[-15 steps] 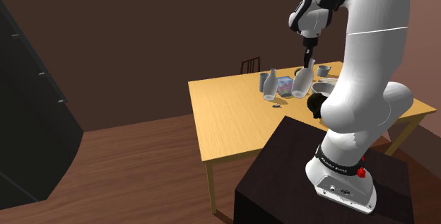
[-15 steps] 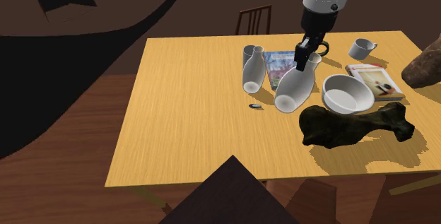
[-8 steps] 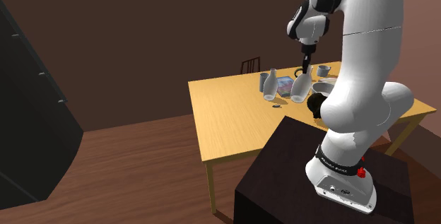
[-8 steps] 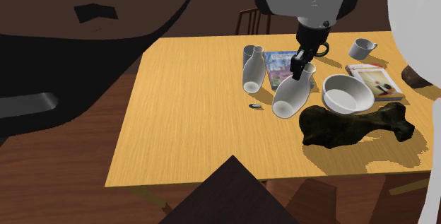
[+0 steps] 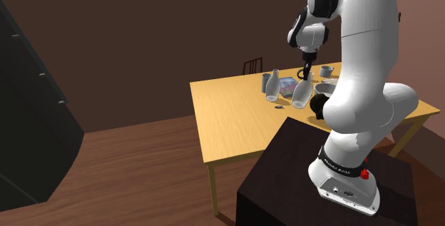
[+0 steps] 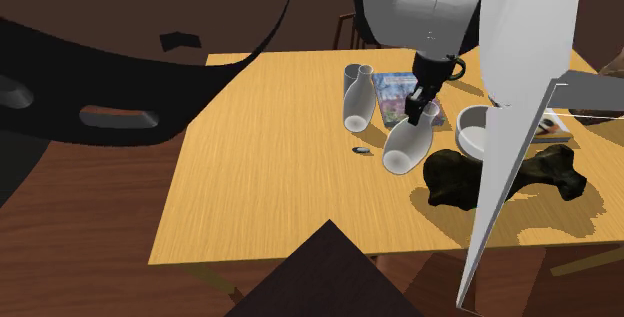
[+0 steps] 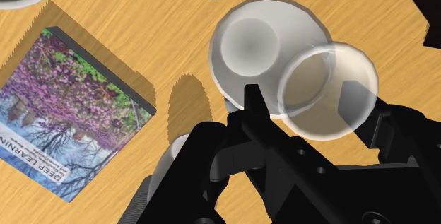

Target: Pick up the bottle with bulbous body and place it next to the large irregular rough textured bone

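Fingers (image 7: 254,109) clenched on the neck of the pale bottle (image 6: 408,143), one finger each side. Bottle hangs tilted below them, bulbous body lower & toward the second exterior view's left; can't tell if its base clears the bench (image 6: 260,145). Just beside it, toward that view's lower right, lies the dark rough bone (image 6: 452,180), partly behind the white arm; can't tell if the two touch. White bowl (image 6: 472,130) sits btwn bottle & arm, next to the bone's upper edge. Behind the bottle a book (image 6: 392,87) w/ a purple-flowered cover lies flat. A slimmer white vase (image 6: 357,100) stands upright at the book's left edge in that view, w/ a small dark item (image 6: 361,150) in front of it. In shoulder view, cup (image 5: 326,70) near the far edge & a chair back (image 5: 252,65) beyond the bench
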Available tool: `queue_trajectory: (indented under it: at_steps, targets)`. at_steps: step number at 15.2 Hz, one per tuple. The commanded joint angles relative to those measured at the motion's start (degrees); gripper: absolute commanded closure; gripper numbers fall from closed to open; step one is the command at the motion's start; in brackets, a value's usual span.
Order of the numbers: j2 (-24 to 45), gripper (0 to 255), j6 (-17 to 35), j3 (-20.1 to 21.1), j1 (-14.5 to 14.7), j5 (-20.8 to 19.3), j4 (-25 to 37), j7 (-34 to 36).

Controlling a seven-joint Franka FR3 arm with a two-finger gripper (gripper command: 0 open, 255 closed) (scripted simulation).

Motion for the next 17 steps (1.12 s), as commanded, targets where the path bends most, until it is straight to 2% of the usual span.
queue_trajectory:
  at_steps: [1,12,17]
  targets:
    - [0.94,255,1.3,0.4,-0.29,0.59,-0.39,-0.3]
    - [7.6,255,7.51,3.33,-2.54,4.17,-0.28,-2.01]
    - [7.6,255,7.51,3.33,-2.55,4.17,-0.28,-2.0]
